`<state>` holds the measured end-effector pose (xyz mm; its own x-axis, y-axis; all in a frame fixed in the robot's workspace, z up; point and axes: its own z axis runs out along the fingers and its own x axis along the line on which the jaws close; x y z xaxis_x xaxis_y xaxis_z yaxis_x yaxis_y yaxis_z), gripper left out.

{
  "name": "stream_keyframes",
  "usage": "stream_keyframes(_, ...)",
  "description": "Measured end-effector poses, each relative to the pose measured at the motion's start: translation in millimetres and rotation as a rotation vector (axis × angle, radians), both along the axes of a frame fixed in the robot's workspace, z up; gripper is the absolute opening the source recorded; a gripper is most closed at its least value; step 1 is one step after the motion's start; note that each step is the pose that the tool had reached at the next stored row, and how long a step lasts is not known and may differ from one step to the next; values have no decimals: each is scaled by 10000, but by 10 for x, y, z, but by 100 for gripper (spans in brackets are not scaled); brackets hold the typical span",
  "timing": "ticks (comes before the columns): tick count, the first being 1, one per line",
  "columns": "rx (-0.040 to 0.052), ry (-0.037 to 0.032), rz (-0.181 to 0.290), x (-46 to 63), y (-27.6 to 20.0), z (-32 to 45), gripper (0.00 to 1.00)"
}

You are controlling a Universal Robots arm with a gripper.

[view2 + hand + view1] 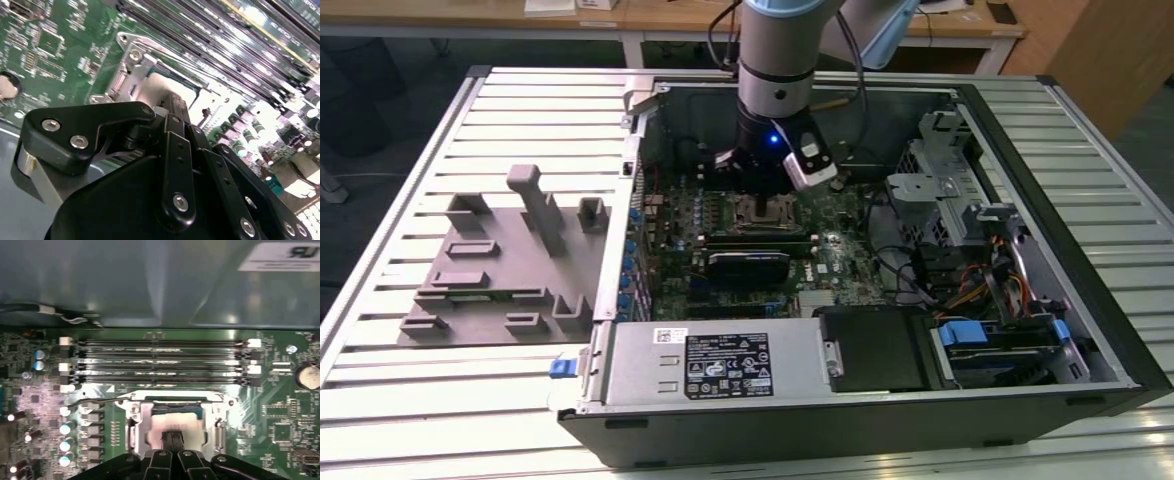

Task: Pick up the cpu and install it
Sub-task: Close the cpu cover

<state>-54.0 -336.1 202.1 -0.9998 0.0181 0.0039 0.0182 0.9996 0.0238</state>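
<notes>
Tray (500,265): grey moulded fixture, well apart from the socket towards the exterior view's left; its raised blocks are judged to be part holders.
Computer case (854,420): lies on its side with the panel off, which gives the arm access from above; it holds the motherboard and power supply (707,365).
Socket (137,425): its metal frame surrounds the cpu.
Cpu (175,421): lies flat in the socket, silvery plate up.
Gripper (172,439): directly over the socket, fingertips pressed together at the cpu's plate; contact cannot be told. The upright approach is judged to meet the chip squarely.
Drive cage (947,190): near the socket, towards the exterior view's right.
</notes>
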Motion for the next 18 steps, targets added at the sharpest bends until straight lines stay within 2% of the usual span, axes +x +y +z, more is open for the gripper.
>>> stream_keyframes(7,2,-3,57,-176,1,-3,11)
stream_keyframes(14,-2,-1,63,-207,0,-6,11)
stream_keyframes(18,-71,-1,65,-206,3,-6,11)
